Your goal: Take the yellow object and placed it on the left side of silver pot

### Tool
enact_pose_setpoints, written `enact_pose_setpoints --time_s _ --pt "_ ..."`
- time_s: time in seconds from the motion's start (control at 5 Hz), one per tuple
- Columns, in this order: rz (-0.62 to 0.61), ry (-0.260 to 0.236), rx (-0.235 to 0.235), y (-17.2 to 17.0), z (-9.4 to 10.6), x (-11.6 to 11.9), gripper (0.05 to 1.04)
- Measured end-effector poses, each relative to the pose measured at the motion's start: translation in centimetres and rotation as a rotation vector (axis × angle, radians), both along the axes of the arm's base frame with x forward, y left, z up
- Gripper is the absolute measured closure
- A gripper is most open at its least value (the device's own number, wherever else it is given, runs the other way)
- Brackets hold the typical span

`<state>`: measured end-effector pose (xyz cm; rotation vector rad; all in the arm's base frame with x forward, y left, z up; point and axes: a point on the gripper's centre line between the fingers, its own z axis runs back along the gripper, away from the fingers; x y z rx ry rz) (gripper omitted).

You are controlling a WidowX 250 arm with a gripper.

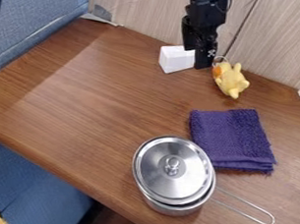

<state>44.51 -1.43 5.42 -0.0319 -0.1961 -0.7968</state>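
Placement target: the brown wood-grain tabletop [80,108] left of the round, lidded silver metal pot [173,177]. At the far side, a white angular block [174,60] stands just left of the black two-finger gripper [201,63]. Whether the jaws are apart or together cannot be told. The small yellow toy figure [231,81] sits just right of the gripper, beyond the folded purple cloth [233,138]. Judged step: grasping the toy. Align the jaws over its body rather than its thin ring [221,59], avoid nudging the block, and close gently; the toy may roll if pinched off-centre.
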Motion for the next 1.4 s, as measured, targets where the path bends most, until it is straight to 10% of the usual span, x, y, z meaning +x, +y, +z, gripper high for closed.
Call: enact_pose_setpoints --time_s 1.0,1.4 --pt "-0.195 -0.003 0.000 -5.2 -4.1 3.9 0.129" --pt "-0.201 0.001 0.040 -5.3 -4.6 3.8 0.523"
